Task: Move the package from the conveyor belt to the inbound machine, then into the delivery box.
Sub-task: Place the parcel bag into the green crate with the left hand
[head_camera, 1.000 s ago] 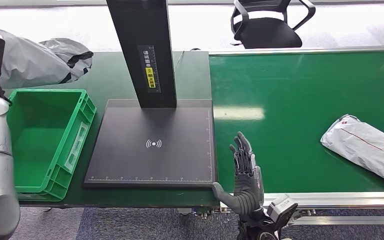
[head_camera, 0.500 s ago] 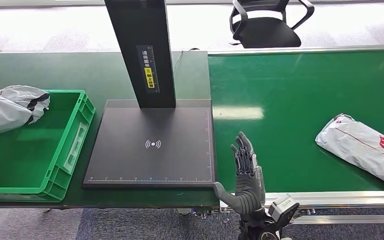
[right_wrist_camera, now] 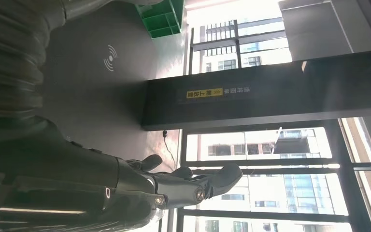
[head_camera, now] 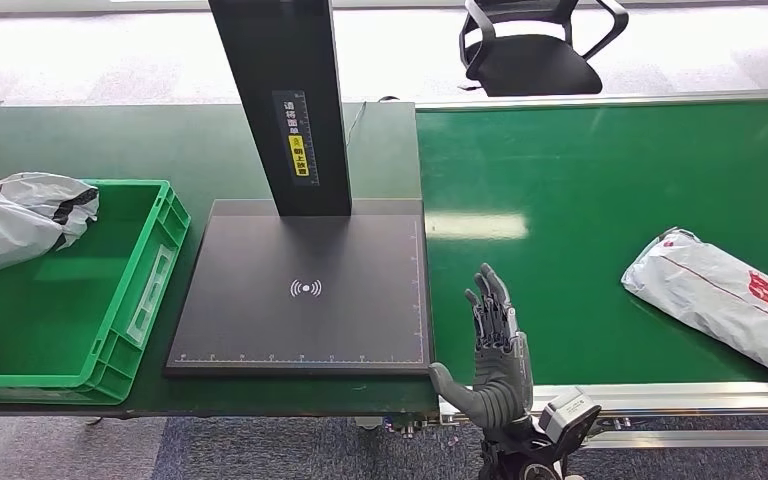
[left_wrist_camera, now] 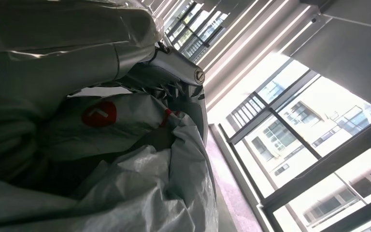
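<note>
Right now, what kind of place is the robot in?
Probably a parcel sorting station. A green conveyor belt carries a grey mail bag, a black scanning pad sits beside it, and a green crate waits for packages.

A crumpled grey package (left_wrist_camera: pixel 140 145) bearing a red round mark (left_wrist_camera: pixel 99 114) lay pressed against the left hand (left_wrist_camera: pixel 174 67), with bright tall windows (left_wrist_camera: pixel 294 121) beyond.

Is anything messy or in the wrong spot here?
Not really. One grey package is held in the left hand over the green box. A second package lies crooked on the conveyor belt.
</note>
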Robot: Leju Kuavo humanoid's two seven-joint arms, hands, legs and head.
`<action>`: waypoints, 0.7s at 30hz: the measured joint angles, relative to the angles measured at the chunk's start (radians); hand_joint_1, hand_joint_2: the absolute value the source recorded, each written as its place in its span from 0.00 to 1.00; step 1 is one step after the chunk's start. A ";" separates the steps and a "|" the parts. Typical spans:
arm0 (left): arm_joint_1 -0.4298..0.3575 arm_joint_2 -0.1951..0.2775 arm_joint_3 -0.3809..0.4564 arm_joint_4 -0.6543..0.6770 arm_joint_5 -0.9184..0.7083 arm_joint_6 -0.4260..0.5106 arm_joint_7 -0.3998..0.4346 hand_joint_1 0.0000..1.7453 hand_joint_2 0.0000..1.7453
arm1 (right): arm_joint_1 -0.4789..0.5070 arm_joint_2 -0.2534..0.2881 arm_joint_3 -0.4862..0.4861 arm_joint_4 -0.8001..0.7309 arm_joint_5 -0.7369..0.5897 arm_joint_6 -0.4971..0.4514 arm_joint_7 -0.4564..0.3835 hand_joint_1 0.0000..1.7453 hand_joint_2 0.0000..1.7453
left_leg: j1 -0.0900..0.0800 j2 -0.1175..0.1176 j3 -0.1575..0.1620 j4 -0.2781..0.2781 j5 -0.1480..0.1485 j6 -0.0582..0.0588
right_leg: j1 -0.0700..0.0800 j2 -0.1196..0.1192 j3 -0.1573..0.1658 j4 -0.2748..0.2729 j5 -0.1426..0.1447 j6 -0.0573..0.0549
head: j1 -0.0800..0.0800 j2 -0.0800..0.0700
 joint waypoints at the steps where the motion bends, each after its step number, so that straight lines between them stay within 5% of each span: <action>1: 0.001 0.000 0.000 0.002 0.000 -0.003 0.000 1.00 1.00 | 0.000 0.000 0.000 0.000 0.000 0.000 0.000 0.00 1.00 | 0.000 0.000 0.000 0.000 0.000 0.000 | 0.000 0.000 0.000 0.000 0.000 0.000 | 0.000 0.000; 3: 0.003 -0.001 0.001 0.004 -0.003 -0.010 -0.005 1.00 1.00 | 0.000 0.000 0.000 0.000 0.000 0.000 0.000 0.00 1.00 | 0.000 0.000 0.000 0.000 0.000 0.000 | 0.000 0.000 0.000 0.000 0.000 0.000 | 0.000 0.000; 7: 0.008 -0.015 -0.002 0.003 -0.016 -0.029 -0.030 0.00 1.00 | -0.001 0.000 -0.001 0.000 0.000 0.000 0.000 0.00 1.00 | 0.000 0.000 0.000 0.000 0.000 0.000 | 0.000 0.000 0.000 0.000 0.000 0.000 | 0.000 0.000; 15: 0.078 -0.077 -0.057 -0.114 0.080 -0.086 -0.070 0.00 1.00 | 0.003 0.009 -0.008 -0.002 -0.003 -0.001 0.000 0.00 1.00 | 0.000 0.003 0.001 0.000 0.000 0.000 | 0.000 0.001 0.000 0.000 0.000 0.000 | 0.000 0.000; 21: 0.302 -0.144 -0.033 -0.410 0.419 -0.033 -0.186 0.00 1.00 | 0.005 0.011 -0.013 -0.002 0.002 -0.016 0.003 0.00 1.00 | 0.000 0.005 0.001 0.000 -0.002 -0.001 | 0.000 0.003 -0.002 0.000 0.000 0.000 | 0.000 0.000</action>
